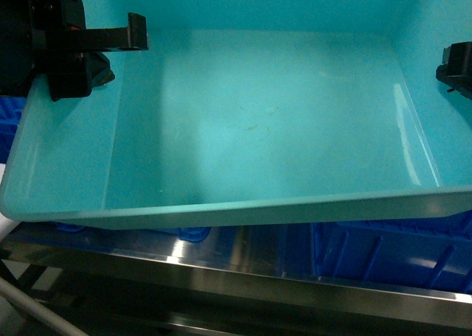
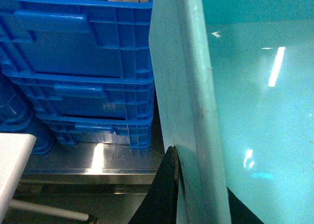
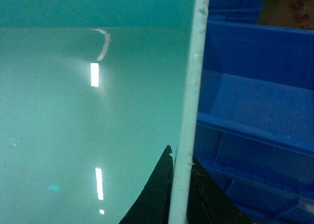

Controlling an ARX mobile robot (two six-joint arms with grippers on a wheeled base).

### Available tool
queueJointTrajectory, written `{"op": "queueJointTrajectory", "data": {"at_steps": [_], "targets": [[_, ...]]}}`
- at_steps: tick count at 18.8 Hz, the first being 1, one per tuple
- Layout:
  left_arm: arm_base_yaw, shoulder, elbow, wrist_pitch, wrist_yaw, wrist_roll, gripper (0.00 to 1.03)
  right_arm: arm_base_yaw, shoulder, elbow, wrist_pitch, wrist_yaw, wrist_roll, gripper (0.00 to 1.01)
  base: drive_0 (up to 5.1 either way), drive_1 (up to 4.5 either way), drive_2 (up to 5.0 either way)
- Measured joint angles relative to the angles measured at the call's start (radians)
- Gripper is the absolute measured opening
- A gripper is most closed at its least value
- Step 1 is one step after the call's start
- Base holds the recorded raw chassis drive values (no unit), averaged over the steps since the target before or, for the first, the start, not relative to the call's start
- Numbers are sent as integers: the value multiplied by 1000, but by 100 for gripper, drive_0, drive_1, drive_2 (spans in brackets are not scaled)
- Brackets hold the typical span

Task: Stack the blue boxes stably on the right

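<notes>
One blue box [image 1: 258,130], a light turquoise smooth-walled tub, fills the head view, held up over the steel table with its inside bare. My left gripper [image 1: 122,52] is shut on the box's left wall, one finger inside and one outside. In the left wrist view that wall [image 2: 196,86] runs between the black fingers of the left gripper [image 2: 198,180]. My right gripper [image 1: 457,71] shows only partly at the box's right edge. In the right wrist view the right gripper [image 3: 180,157] is shut on the thin white rim, with the box's floor [image 3: 88,111] to its left.
Royal-blue ribbed crates stand under the tub on the right [image 1: 383,255], stacked to the left of it [image 2: 78,62], and just right of it [image 3: 255,111]. The stainless steel table [image 1: 221,270] has a raised front edge. A white pole [image 2: 49,209] lies low on the left.
</notes>
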Motion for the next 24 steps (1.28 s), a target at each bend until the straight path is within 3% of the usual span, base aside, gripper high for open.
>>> {"op": "queueJointTrajectory", "data": {"at_steps": [12, 21, 24], "targets": [[0, -2, -2, 1, 0, 0, 5, 0, -5, -2, 1, 0, 0, 7, 335, -14, -384], [-3, -1, -2, 5, 0, 0, 5, -6, -5, -2, 1, 0, 0, 7, -120, -45, -196], [-3, -4, -2, 4, -2, 0, 5, -5, -7, -2, 3, 0, 0, 7, -1, 413, -414]]}}
